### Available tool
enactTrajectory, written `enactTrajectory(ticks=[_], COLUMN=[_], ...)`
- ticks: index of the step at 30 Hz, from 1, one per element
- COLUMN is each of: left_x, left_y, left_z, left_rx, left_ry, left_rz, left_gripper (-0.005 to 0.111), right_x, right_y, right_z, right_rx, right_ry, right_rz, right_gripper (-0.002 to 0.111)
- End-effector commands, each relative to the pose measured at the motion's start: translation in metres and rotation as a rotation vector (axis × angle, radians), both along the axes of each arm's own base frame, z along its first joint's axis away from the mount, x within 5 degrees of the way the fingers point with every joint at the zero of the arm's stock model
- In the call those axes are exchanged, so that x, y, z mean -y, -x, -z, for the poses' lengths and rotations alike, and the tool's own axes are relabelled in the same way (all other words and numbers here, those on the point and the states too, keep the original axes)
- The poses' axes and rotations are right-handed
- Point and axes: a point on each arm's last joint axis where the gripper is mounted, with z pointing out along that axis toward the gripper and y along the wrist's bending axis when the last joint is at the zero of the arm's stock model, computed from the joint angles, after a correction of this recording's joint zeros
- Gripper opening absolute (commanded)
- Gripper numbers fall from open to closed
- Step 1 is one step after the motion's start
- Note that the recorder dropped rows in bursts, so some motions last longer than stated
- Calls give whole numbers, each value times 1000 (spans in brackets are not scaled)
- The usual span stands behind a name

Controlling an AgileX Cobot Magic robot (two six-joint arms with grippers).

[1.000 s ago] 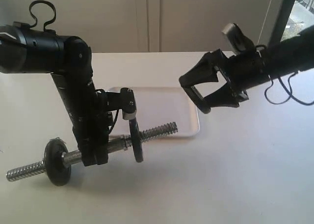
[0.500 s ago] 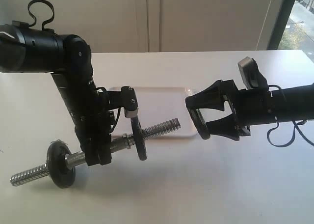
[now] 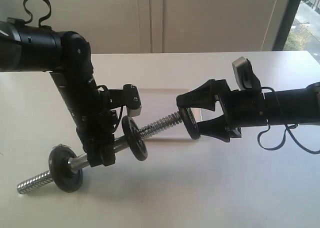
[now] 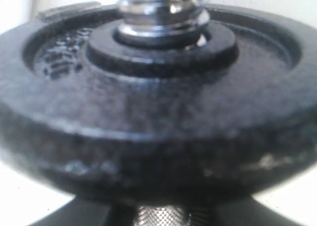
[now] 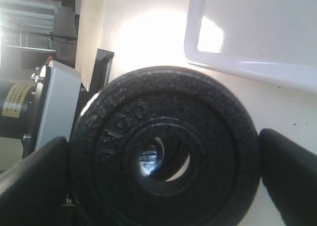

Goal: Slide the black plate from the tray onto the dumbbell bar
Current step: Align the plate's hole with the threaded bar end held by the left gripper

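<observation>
The black plate (image 5: pixel 208 137) is a small round disc of rough dark metal. It has a hole in the middle, a raised ring round the hole and a raised rim. Little numbers are stamped on its face. It stands on its edge up in the air, not in the tray (image 3: pixel 159 102).

The right gripper (image 3: pixel 187 117) has the plate between its two fingers (image 5: pixel 290 171), one on each side of the rim. Its jaws are just as wide apart as the plate and press on it. The plate is right at the threaded tip of the dumbbell bar (image 3: pixel 160 124), with its hole facing the tip. The white tray lies on the table (image 3: pixel 210 188) just behind them.

The left gripper (image 3: pixel 101 155) is closed round the middle of the bar and holds it up, tilted. The inner disc (image 3: pixel 134 138) and the outer disc (image 3: pixel 65 164) are on the bar, one on each side of that gripper.

I cannot tell if the bar's tip is inside the hole. In the right wrist view the plate hides the bar, and its bottom edge is cut off. The left wrist view is blurry and filled by a close disc (image 4: pixel 148 122) with the bar through it.
</observation>
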Motion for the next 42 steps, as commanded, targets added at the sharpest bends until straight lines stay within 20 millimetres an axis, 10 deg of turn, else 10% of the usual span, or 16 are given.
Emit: enactTrajectory(ticks=[1, 42], left_x=[3, 4], left_y=[8, 7], left_z=[-28, -22], left_rx=[-3, -24], left_ry=[80, 81], left_rz=[-21, -23], left_gripper=[0, 0], right_x=[-2, -26], right_y=[-3, 2], right_z=[-17, -39], right_rx=[47, 106], right_ry=[-95, -95], right_rz=[20, -73], right_gripper=[0, 0])
